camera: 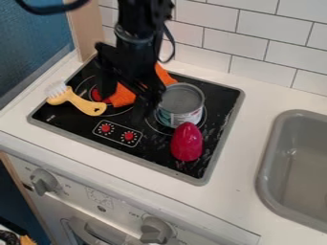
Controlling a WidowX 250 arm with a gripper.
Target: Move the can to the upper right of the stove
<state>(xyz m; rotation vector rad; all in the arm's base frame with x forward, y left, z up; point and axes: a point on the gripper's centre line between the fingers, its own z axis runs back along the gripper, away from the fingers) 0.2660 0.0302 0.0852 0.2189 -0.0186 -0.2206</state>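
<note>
Moving the can [180, 106], upright on the right of the stove [220, 100], calls for a square grip, then a low carry toward the back right corner, clear of the pink toy [186, 142]. Left of it, the fingers [150, 99] stand spread, holding nothing, by the orange cloth [121, 97].

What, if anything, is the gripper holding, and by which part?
Nothing, it seems: the gripper has its jaws apart over the stove, and the can sits upright outside them.

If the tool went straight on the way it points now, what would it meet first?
Probably the orange item on the stove, just below the tool, though depth is unclear from this view.
</note>
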